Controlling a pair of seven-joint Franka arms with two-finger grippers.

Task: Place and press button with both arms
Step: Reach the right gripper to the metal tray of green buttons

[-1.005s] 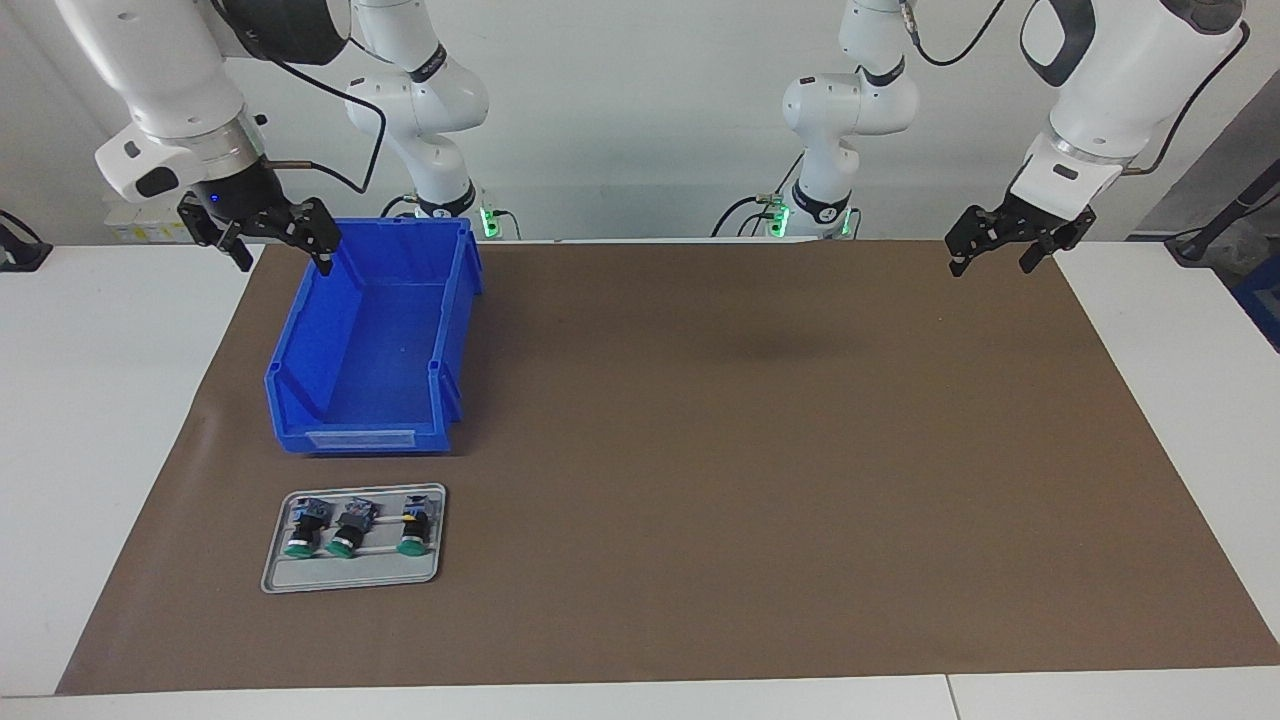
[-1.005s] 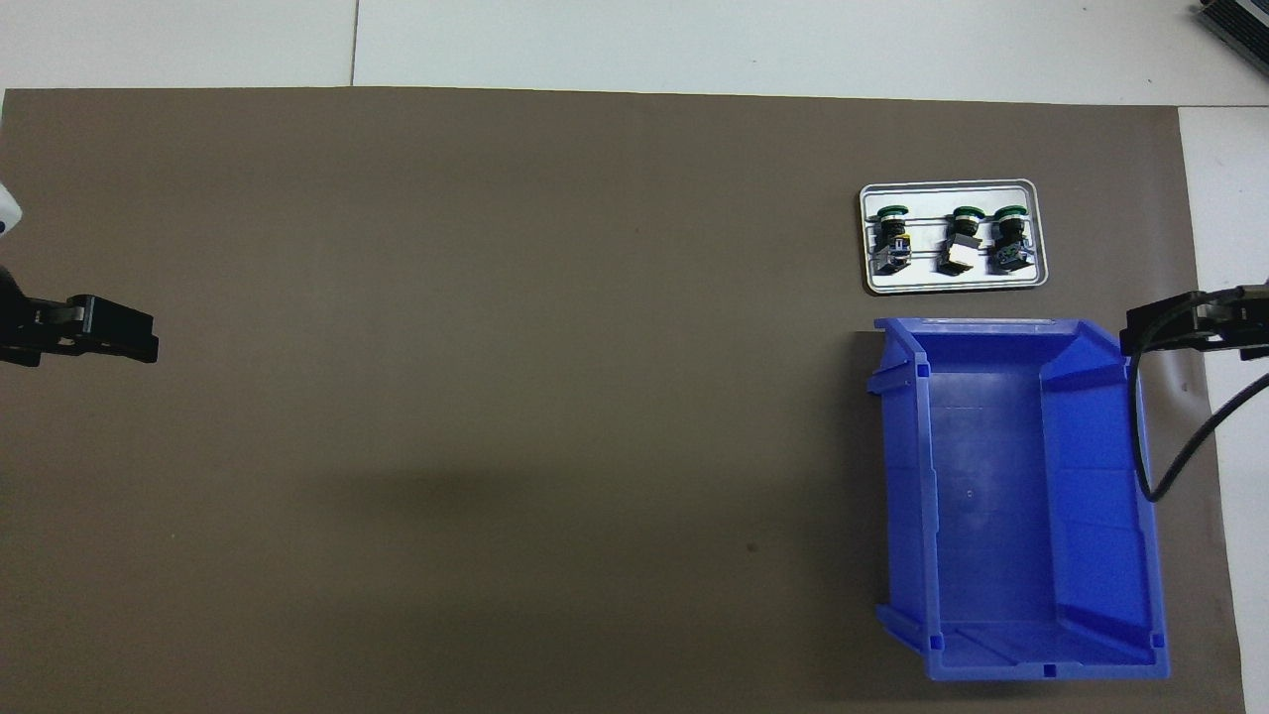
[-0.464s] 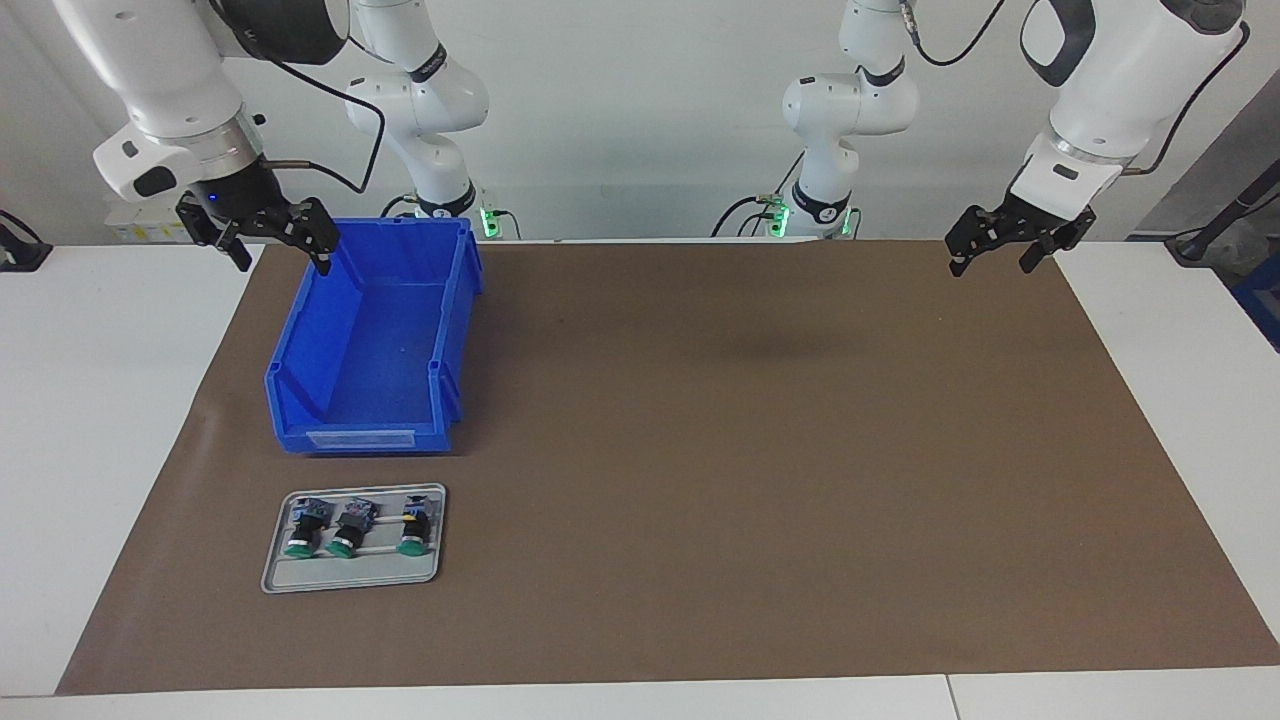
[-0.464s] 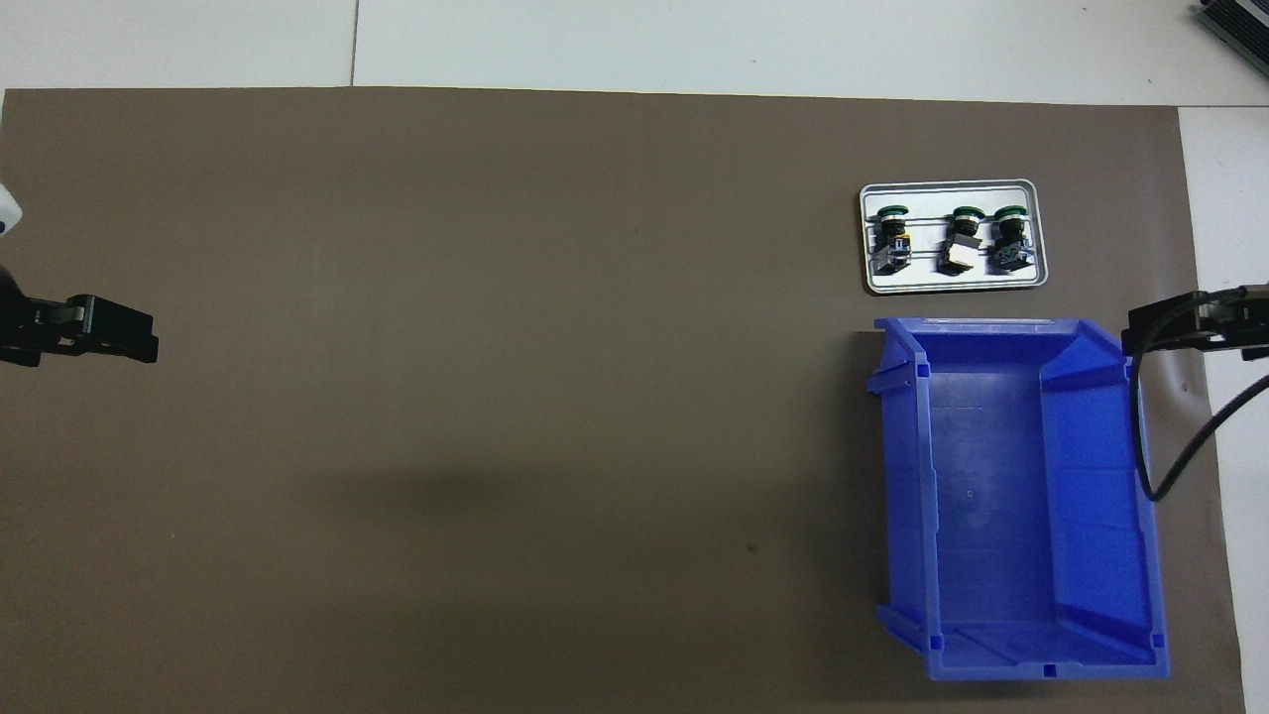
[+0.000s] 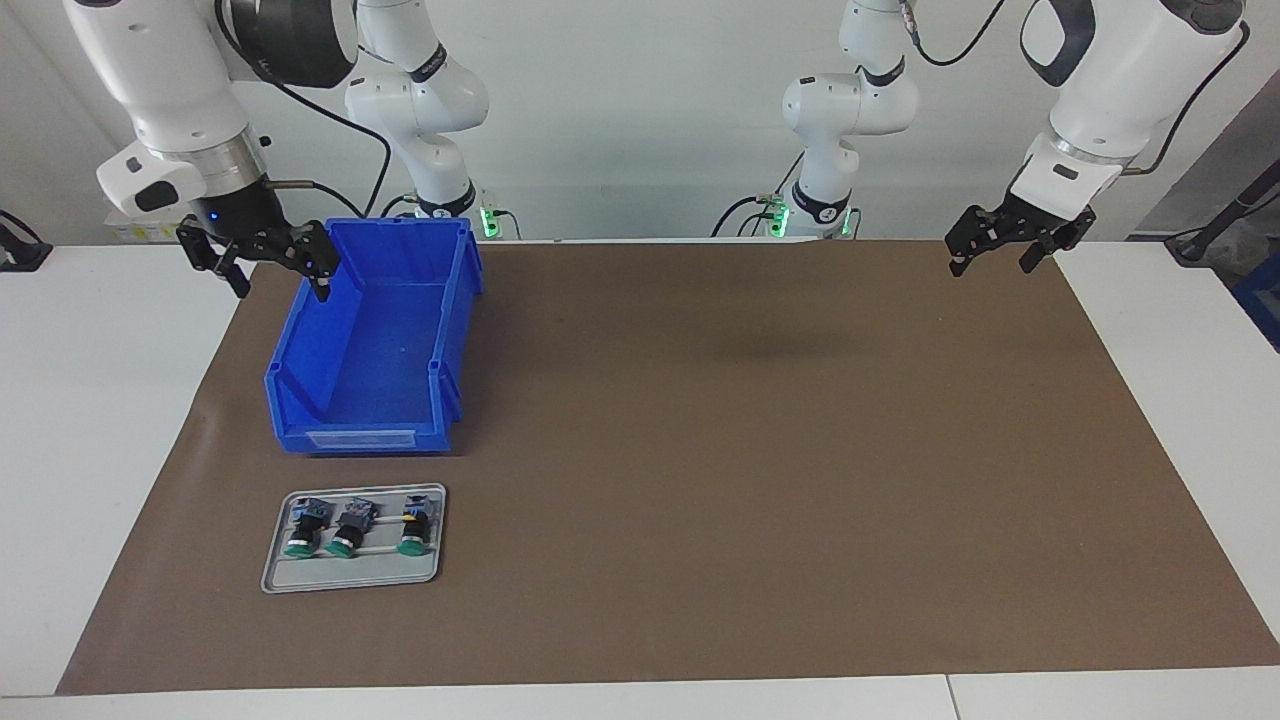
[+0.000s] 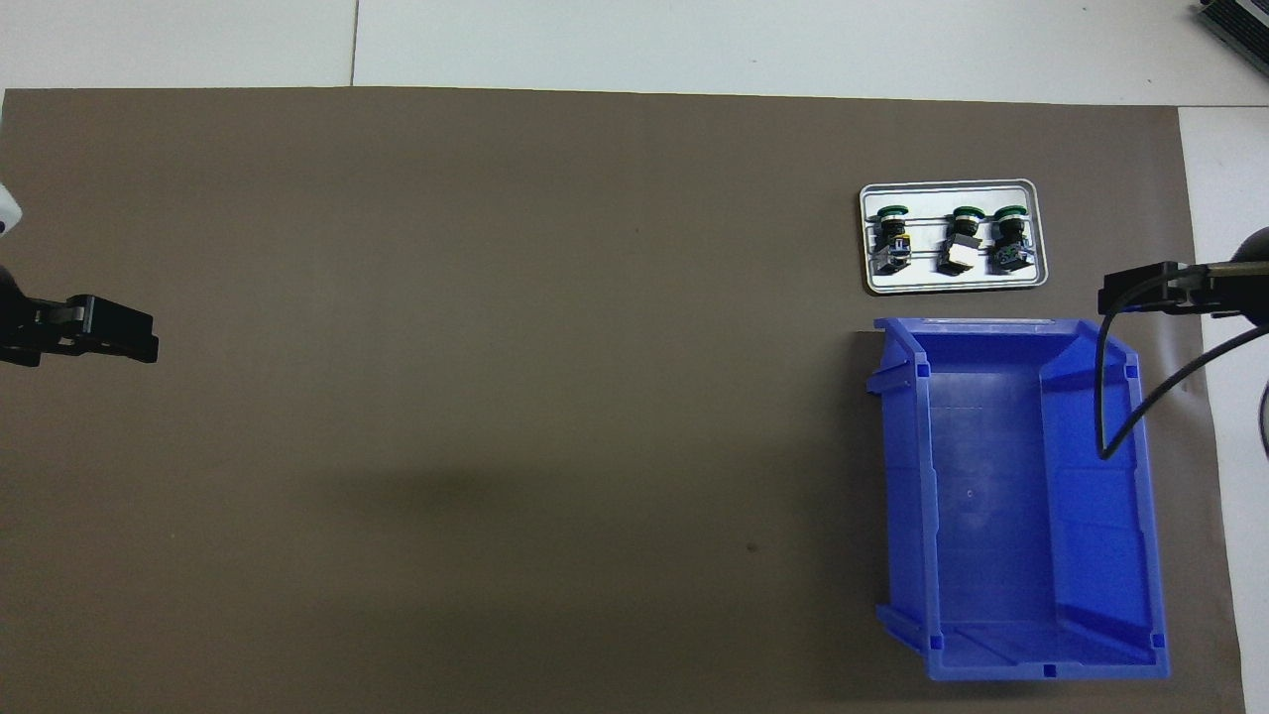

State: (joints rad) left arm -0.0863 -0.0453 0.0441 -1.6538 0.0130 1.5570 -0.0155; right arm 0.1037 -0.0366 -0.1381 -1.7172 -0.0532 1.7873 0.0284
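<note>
Both claws, right [image 5: 268, 267] and left [image 5: 1003, 254], hang open and empty over mat [image 5: 750, 450] edges.

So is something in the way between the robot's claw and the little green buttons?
No. The blue bin isn't between the raised, open right claw and the buttons in the tray; the way looks clear.
</note>
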